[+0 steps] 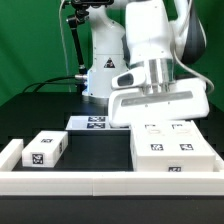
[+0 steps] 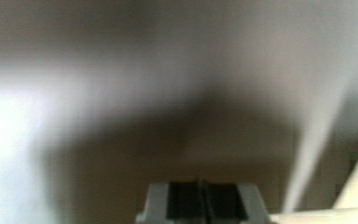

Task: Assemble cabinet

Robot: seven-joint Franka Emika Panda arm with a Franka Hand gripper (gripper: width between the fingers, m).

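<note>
My gripper [image 2: 201, 197] has its jaws pressed almost together, with only a thin sliver between the pads. In the exterior view the fingers are hidden below my wide white hand housing [image 1: 160, 101], which hangs slightly tilted under the wrist, above the table. Blurred grey and white surfaces, very close, fill the wrist view. Below that housing stands a large white cabinet block [image 1: 172, 150] with several black-and-white tags on top, at the exterior view's right. A smaller white tagged block [image 1: 45, 150] lies at the exterior view's left, away from the gripper.
The marker board [image 1: 92, 122] lies flat behind the parts, near the robot base [image 1: 108, 75]. Low white border rails run along the front [image 1: 100, 184] and the left side [image 1: 10, 152]. The table top is black.
</note>
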